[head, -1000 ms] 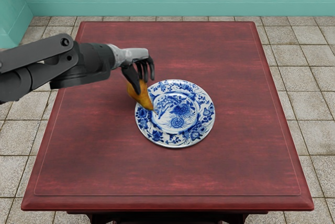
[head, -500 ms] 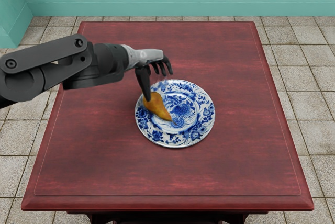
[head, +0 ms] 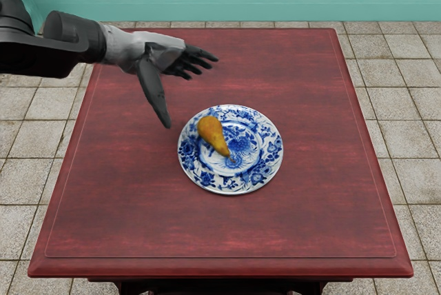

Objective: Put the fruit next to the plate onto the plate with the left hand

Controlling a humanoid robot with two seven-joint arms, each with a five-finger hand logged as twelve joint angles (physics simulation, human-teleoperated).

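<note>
My left hand [head: 157,57] hangs over the table [head: 324,74] near its far left corner. The fingers [head: 196,56] are spread wide and hold nothing. My thumb [head: 155,95] points down toward the left side of the plate [head: 270,160] but is clear of it. The plate sits about mid-table, a little nearer the right edge. The pear [head: 213,135] lies on its left half, fat end close to the rim on the side facing the far left corner, narrow end toward the plate's middle. By my reckoning the fruit is where the task wants it, so the risks are all about undoing that.

The first risk is the pear itself. It is round-bodied and rests on a shallow, glazed slope. If it is not settled it may roll, and with the fat end so near the rim, an outward roll would carry it onto the table.

The second risk is my thumb, which is the lowest part of the hand and the nearest to the plate. If I dip, or sweep toward the near edge, it could clip the rim, jolt the plate and tip the fruit off. I judge the safe move is up and away toward the left edge. My right hand is not in view.
</note>
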